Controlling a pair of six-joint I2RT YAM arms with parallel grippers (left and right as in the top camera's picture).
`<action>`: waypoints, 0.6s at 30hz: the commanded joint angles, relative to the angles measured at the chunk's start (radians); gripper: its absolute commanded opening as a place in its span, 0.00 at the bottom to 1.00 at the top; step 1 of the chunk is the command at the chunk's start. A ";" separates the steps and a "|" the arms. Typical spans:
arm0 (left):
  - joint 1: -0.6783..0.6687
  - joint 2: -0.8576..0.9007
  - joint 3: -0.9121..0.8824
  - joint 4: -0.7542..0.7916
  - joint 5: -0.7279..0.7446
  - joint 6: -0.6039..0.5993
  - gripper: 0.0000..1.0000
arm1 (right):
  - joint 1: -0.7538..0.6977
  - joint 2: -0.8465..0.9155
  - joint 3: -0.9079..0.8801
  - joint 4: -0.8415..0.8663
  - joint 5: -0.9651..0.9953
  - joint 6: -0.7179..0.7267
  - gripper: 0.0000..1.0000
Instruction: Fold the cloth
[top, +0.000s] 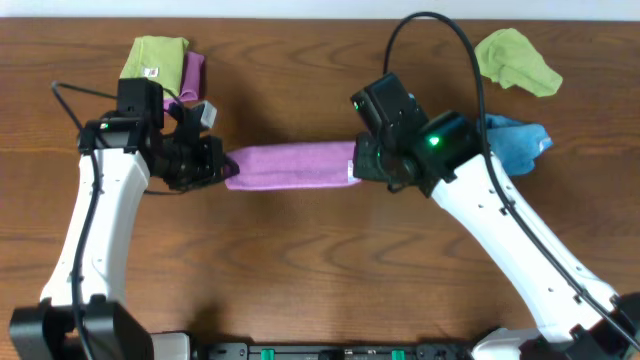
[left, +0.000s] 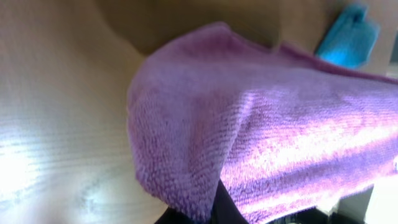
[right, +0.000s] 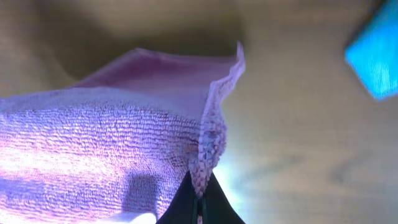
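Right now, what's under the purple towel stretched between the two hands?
Only brown wooden table shows around the lilac-purple microfibre towel, pinched by the left hand and right hand. The wrist views show bare wood below its ends; the middle stretch is covered.

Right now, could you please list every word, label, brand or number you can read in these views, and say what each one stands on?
No text can be read in any view.
The white tag on the lime-green cloth at the far left: too small to read.
The purple cloth: no print or label shows.
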 joint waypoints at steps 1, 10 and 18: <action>0.020 -0.053 0.000 -0.074 -0.138 0.061 0.06 | 0.039 -0.021 -0.005 -0.100 0.098 0.091 0.01; 0.020 -0.340 -0.001 -0.330 -0.178 0.022 0.06 | 0.251 -0.132 -0.004 -0.326 0.042 0.259 0.01; 0.020 -0.458 0.000 -0.379 -0.182 -0.049 0.06 | 0.227 -0.269 -0.005 -0.365 -0.006 0.310 0.01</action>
